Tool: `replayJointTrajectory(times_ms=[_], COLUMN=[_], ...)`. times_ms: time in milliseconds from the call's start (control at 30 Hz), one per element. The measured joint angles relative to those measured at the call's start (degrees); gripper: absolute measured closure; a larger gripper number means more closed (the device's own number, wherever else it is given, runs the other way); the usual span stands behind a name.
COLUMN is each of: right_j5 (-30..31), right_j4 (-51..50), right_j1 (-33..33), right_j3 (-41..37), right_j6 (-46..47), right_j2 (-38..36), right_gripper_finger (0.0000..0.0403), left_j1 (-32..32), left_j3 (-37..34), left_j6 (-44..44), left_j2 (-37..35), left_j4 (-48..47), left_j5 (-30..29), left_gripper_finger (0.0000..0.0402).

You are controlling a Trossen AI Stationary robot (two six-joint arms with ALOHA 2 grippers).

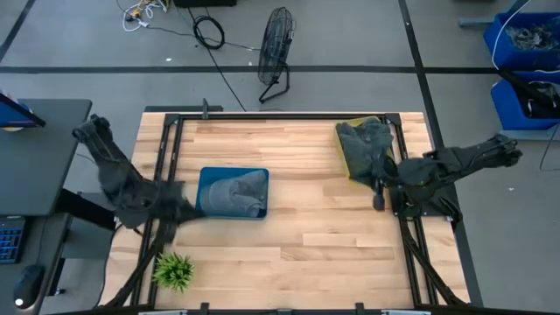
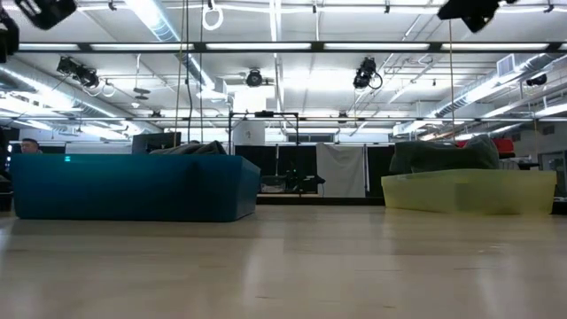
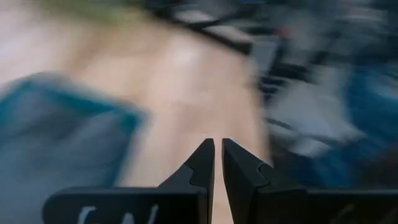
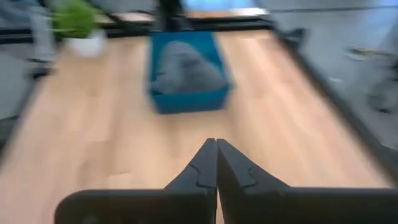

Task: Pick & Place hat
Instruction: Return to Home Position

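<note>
A blue bin [image 1: 233,192] sits left of the table's middle with a grey hat [image 1: 238,189] lying inside it; the bin [image 4: 185,70] and the hat [image 4: 186,73] also show in the right wrist view. A yellow bin [image 1: 362,144] near the far right corner holds dark grey hats [image 1: 366,140] piled above its rim. My left gripper [image 3: 217,155] is shut above the table's left edge, just left of the blue bin. My right gripper [image 4: 216,154] is shut over the right side of the table, below the yellow bin, pointing toward the blue bin.
A small green plant [image 1: 173,269] in a pot stands at the near left corner. A black frame [image 1: 262,116] runs along the table's far, left and right edges. Bare wood lies between the two bins and across the near half of the table.
</note>
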Motion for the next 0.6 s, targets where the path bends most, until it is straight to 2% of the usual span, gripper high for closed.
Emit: replayJointTrajectory(times_ms=[100,167,300,433,500,600], right_j5=[-5.2,-7.3,-6.8,-6.6,-6.5,-2.7], right_j4=[6.6,9.2,10.7,10.6,10.9,14.5], right_j1=[3.3,5.2,7.7,8.5,8.5,8.5], right_j3=[-5.7,-6.9,-6.2,-6.1,-7.7,-13.1], right_j6=[-0.8,-3.4,-7.9,-11.1,-12.3,-14.2], right_j2=[-3.6,-5.3,-8.1,-13.6,-17.1,-22.5], right_gripper_finger=[0.0399,0.0399,0.0399,0.0399,0.0399,0.0399], left_j1=[4.1,7.9,17.1,24.7,26.6,27.7], left_j3=[-8.2,-8.8,-5.3,-1.9,-2.9,-6.1], left_j6=[21.5,30.7,40.1,39.0,40.4,43.7], left_j2=[-0.2,-0.8,-5.1,-12.7,-17.2,-23.6], left_j4=[25.3,29.8,21.4,9.1,9.2,11.5], left_j5=[10.2,13.4,13.0,12.8,12.9,12.9], left_gripper_finger=[0.0367,0.0367,0.0367,0.0367,0.0367,0.0367])
